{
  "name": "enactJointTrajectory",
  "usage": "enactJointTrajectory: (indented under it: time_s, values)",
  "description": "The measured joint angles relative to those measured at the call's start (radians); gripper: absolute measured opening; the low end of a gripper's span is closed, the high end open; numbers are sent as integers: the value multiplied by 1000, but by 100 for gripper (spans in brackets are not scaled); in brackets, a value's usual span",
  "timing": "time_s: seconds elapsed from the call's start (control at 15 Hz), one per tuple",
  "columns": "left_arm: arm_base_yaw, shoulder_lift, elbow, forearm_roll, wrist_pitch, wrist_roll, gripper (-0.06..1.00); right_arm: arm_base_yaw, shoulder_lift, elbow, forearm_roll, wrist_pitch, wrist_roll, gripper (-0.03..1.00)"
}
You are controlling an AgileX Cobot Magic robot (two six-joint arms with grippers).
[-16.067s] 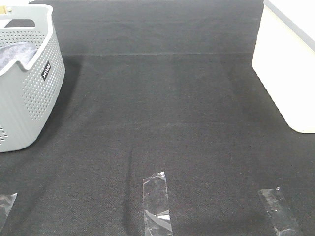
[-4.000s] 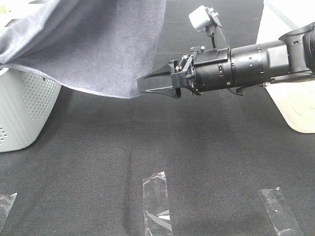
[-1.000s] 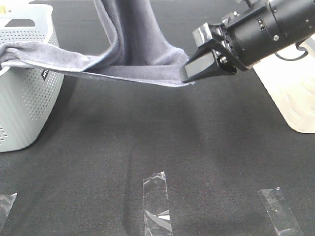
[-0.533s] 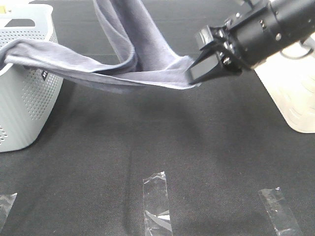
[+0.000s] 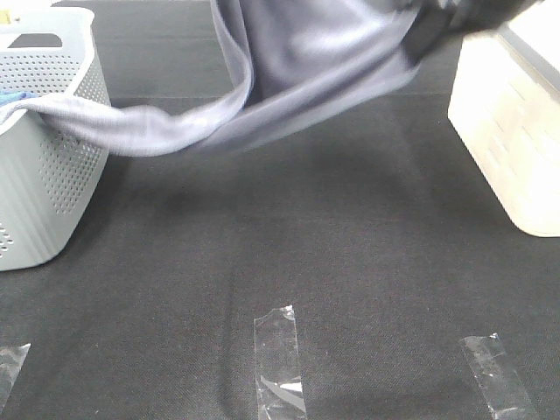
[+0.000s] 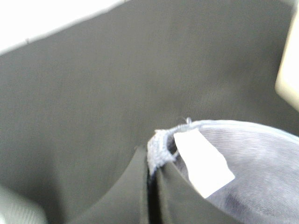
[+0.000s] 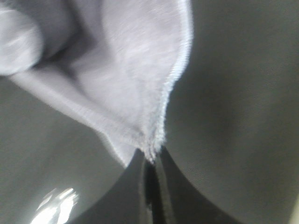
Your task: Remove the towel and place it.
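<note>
Above the black surface [image 5: 350, 262], the towel [image 5: 297, 61] hangs airborne, its long axis running from the basket [image 5: 52, 175] rim up towards your right pincer [image 7: 150, 163]. That pincer and the left pincer [image 6: 152, 172] are each clamped on its hem.

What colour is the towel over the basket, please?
The towel is greyish-purple, clearest in the exterior high view.

Towel [image 5: 306, 61] is terry cloth; basket [image 5: 52, 166], perforated plastic.

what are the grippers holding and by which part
Both hold the towel: left gripper pinches a hemmed corner beside the white label, right gripper pinches another corner.
</note>
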Motion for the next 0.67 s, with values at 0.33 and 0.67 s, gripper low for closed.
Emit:
enactJointTrajectory:
  time_s: [0.33,0.67]
  values:
    - [0,-18,-165,-28,-66,0,0,0,0,-301,-225,79,85,0]
    - [0,-18,-375,-43,-39,0,0,0,0,-577,-302,145,86,0]
